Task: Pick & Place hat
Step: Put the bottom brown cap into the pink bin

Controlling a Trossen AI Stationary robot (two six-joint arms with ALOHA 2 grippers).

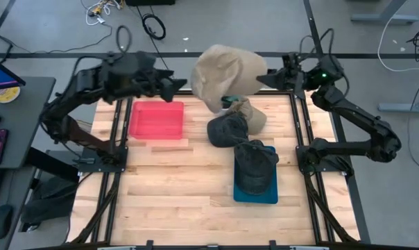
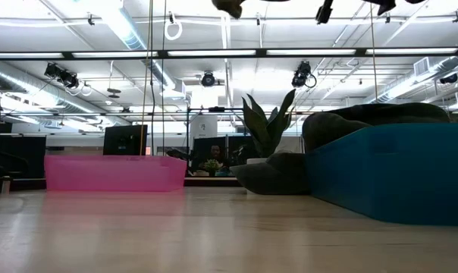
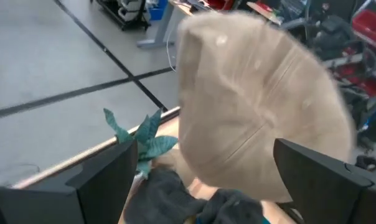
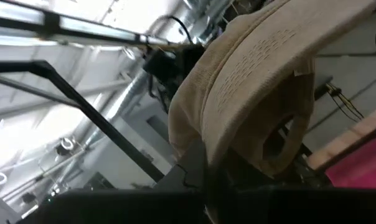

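Note:
A tan hat (image 1: 225, 75) hangs in the air over the table's far edge, with my right gripper (image 1: 263, 80) shut on it from the right. My left gripper (image 1: 176, 87) is open and points at the hat from the left; in the left wrist view its fingers stand on either side of the tan hat (image 3: 263, 112) without touching it. A dark hat (image 1: 256, 165) sits in the blue tray (image 1: 272, 194). Another dark hat (image 1: 225, 130) and a second tan hat (image 1: 253, 115) lie on the table. My right gripper pinches the tan hat's rim (image 4: 214, 140) between its two shut fingers, coming roughly level from the table's right side. The hat is lifted clear of the table, its crown toward the left gripper and its hollow inside facing my right wrist.
An empty pink tray (image 1: 157, 119) stands at the far left of the table, below the left gripper. A small green plant (image 1: 230, 101) stands near the hats at the far edge. The near left of the wooden table (image 1: 182, 208) is bare.

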